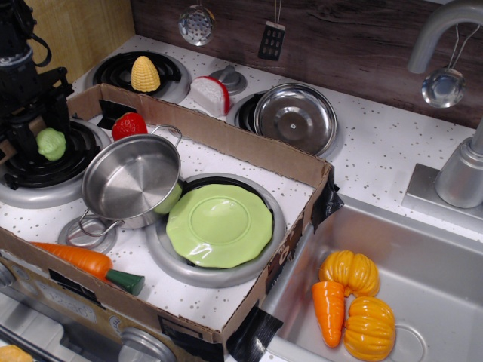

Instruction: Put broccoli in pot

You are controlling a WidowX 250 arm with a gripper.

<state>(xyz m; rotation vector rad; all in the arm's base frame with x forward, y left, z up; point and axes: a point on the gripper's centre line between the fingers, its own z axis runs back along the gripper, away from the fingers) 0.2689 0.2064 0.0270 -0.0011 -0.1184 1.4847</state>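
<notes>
Item: broccoli (50, 143), gripped in the closed jaws at left of frame, was judged liable to be dropped short of the pot (130, 180) were grip slackened.

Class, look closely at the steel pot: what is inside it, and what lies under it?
The pot holds nothing; its bare shiny bottom shows. It stands beside the green plate, covering the burner's left edge. Whatever else lies beneath it is hidden.
</notes>
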